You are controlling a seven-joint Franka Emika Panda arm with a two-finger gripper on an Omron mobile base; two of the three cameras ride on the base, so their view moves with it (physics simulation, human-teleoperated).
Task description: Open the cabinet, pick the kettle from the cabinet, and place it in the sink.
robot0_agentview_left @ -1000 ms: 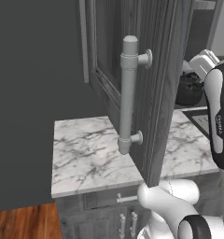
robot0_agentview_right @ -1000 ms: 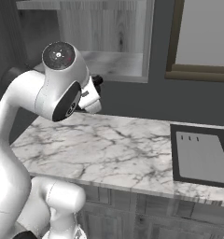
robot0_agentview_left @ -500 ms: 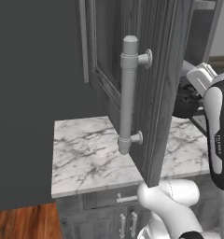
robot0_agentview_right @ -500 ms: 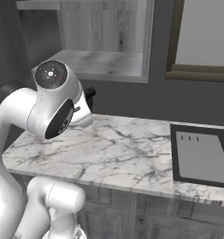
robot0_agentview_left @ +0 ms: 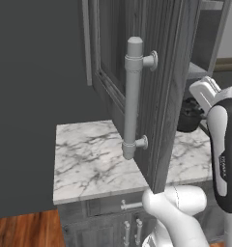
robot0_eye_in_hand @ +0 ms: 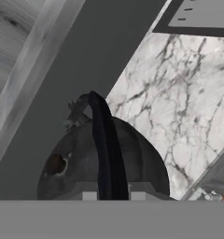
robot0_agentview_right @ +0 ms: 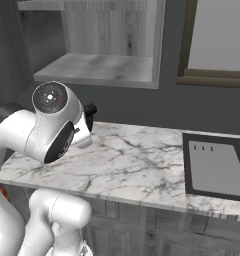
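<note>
The cabinet door stands open, its long light-grey bar handle facing me. The black round kettle sits close under the hand, its arched handle running down into my gripper, which is shut on it. From the left the kettle hangs just above the marble counter, partly hidden by the door's edge and my forearm. The sink with its light grey drainboard lies at the counter's right end. The same sink appears at the top right in the hand view.
The marble counter runs from below the cabinet to the sink. The cabinet's open shelf is above the counter, with a framed window to its right. Drawers with thin silver handles sit under the counter.
The arm has come down and drawn back from the shelf, and the kettle has dropped with it from shelf height to just above the counter. The door has not moved.
</note>
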